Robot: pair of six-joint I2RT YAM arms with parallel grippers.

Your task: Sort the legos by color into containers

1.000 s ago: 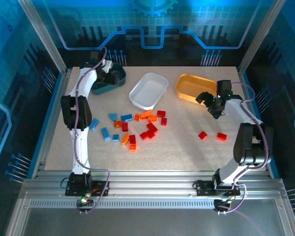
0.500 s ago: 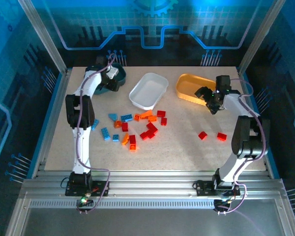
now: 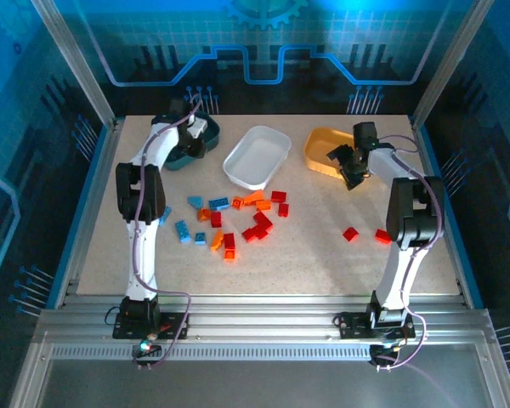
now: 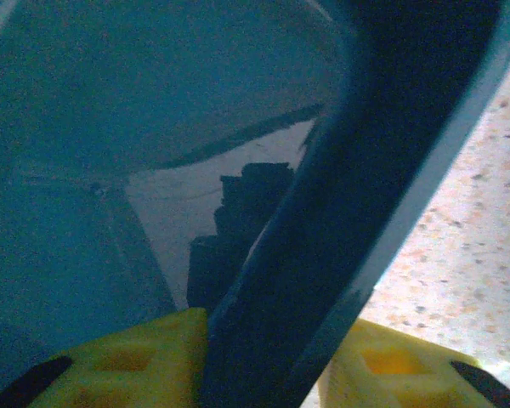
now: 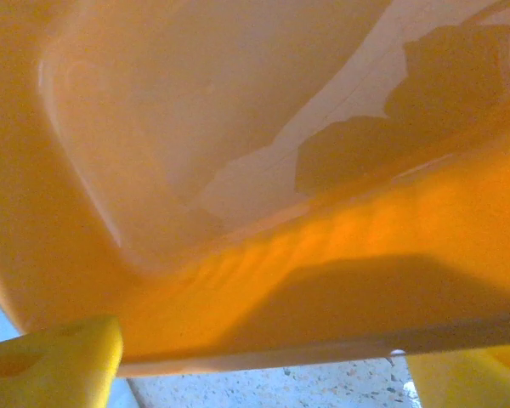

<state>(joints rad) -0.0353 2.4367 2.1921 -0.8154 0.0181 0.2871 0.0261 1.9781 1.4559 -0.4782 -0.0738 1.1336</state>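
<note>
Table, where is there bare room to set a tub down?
The table is bare along the near edge, this side of the brick pile, and between that pile and the two red bricks. Crowded: the far side, where the teal tub, white tub and yellow tub sit.

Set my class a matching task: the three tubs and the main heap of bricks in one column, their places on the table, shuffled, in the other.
Things
1. dark teal tub
2. white tub
3. yellow-orange tub
4. brick heap

Places
A. far side, right
B. just nearer than the white tub
C. far side, left
D. far side, middle

Pairs: 1-C, 2-D, 3-A, 4-B
</note>
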